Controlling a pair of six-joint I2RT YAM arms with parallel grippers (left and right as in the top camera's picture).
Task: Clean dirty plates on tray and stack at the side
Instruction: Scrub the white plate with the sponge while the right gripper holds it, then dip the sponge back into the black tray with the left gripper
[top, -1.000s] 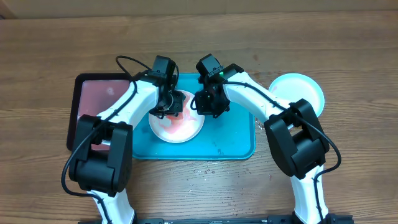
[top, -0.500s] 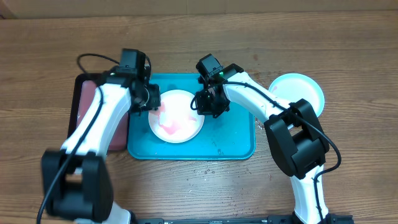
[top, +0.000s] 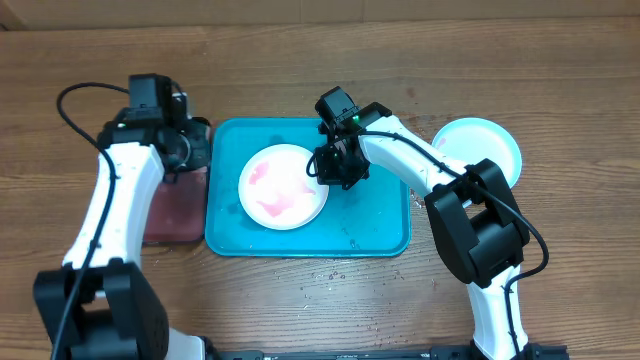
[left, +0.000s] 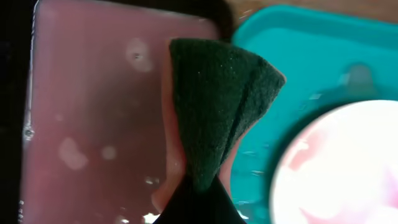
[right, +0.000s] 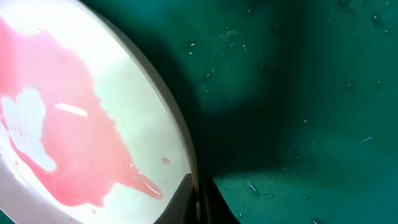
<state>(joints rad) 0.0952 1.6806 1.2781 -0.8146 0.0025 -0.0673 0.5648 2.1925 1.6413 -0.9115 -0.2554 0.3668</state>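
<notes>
L gripper (left: 193, 202): pinched sponge (left: 217, 106) above black tray (left: 93, 112).
R gripper (right: 199, 202): clamped plate (top: 283, 186) rim.
Advised: soak sponge fully; plate needed firm hold for scrub.

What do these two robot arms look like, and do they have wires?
Both the left arm and right arm have smooth white tubular links joined by chunky black joint housings, with black wrist ends. A thin black cable runs along each arm. A small green light glows on the right wrist.
</notes>
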